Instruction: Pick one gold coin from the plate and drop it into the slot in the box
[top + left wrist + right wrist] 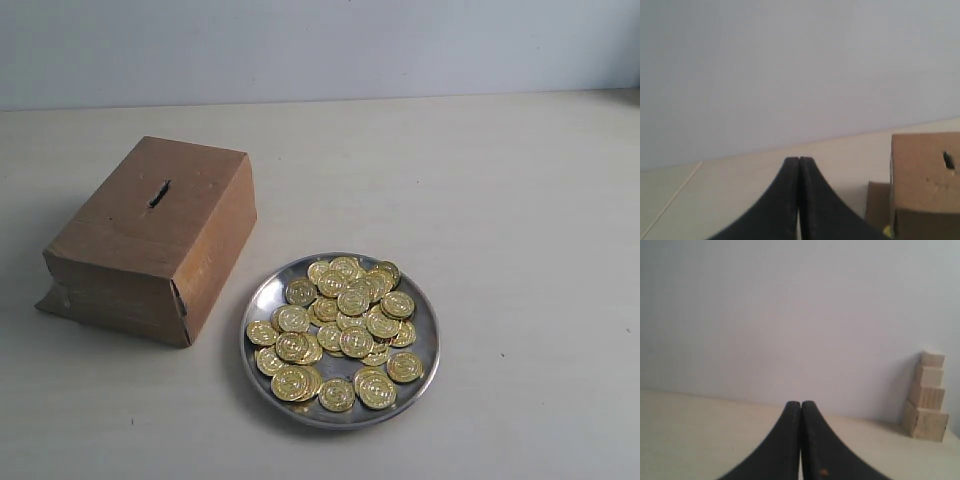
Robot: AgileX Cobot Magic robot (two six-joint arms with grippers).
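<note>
A shiny silver plate (pixel 262 300) sits at the front middle of the table, heaped with several gold coins (pixel 340 320). Left of it stands the brown cardboard box (pixel 150 240), its dark slot (pixel 159 193) cut in the top face. The box (pixel 925 175) and slot (pixel 948 160) also show in the left wrist view, off to one side of my left gripper (pixel 799 160), which is shut with nothing in it. My right gripper (pixel 801 404) is shut and empty too, facing the wall. Neither gripper appears in the exterior view.
A stack of pale wooden blocks (pixel 926 397) stands against the wall in the right wrist view. The table is pale beige (pixel 500 180), with a grey-white wall behind it. A brown cardboard flap (pixel 52 300) pokes out at the box's lower left.
</note>
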